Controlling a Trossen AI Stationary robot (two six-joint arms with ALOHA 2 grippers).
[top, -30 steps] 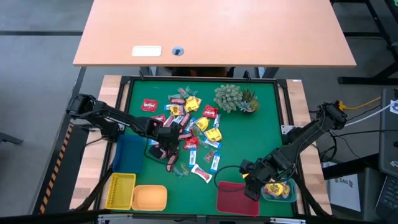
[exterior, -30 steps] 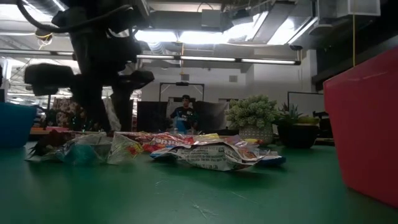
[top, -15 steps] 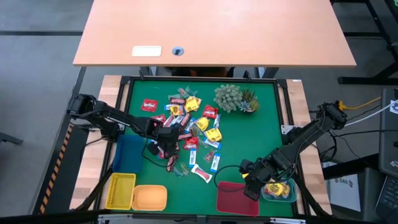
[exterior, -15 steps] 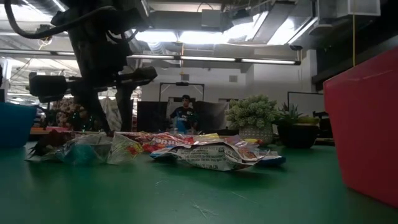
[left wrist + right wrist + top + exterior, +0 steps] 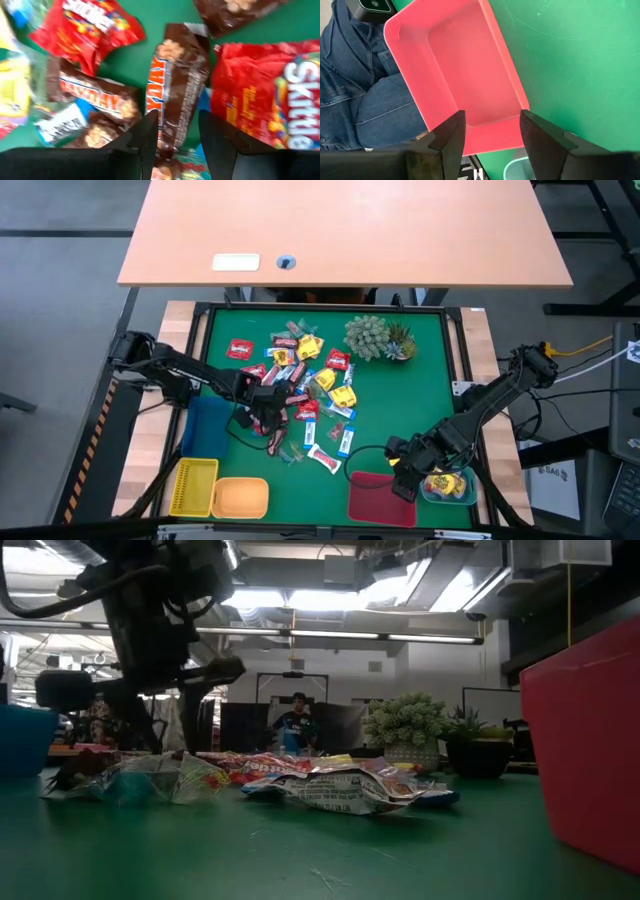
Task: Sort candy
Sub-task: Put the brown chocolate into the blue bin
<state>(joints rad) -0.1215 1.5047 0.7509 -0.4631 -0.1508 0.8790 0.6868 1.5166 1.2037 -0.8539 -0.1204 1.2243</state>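
— Surfaces?
— Flat green felt-like mat [image 5: 380,410] inside a dark frame. Crinkled, glossy foil-and-plastic candy wrappers [image 5: 310,385] heaped in a loose pile on the mat's middle and left: red pouches, yellow packets, blue-and-white strips, long brown bars. Spiky pale-green plant in a small pot [image 5: 372,337] just beside the pile, toward the far edge.

— Left gripper?
— Left gripper [image 5: 268,418] low over the near-left fringe of the pile, dark fingers [image 5: 145,140] spread apart, straddling the end of a long brown bar with orange lettering [image 5: 175,90]. Not clamped; green mat visible beside the bar. Red crinkly pouches [image 5: 260,95] crowding either side, another brown bar [image 5: 95,97] close alongside.

— Right gripper?
— Right gripper [image 5: 405,480] near the mat's front edge, fingers parted, empty, poised over a smooth rectangular pink-red plastic tray [image 5: 465,75] with rounded corners.

— Edges, room?
— Bare mat between pile and red tray. Blue tray [image 5: 205,428] hard by the left arm; ridged yellow tray [image 5: 194,486] and smooth orange tray [image 5: 240,498] along the front-left edge. Teal rectangular tub with yellow sweets [image 5: 450,486] at the front right. A person's denim-clad legs [image 5: 355,95] beyond the front edge.
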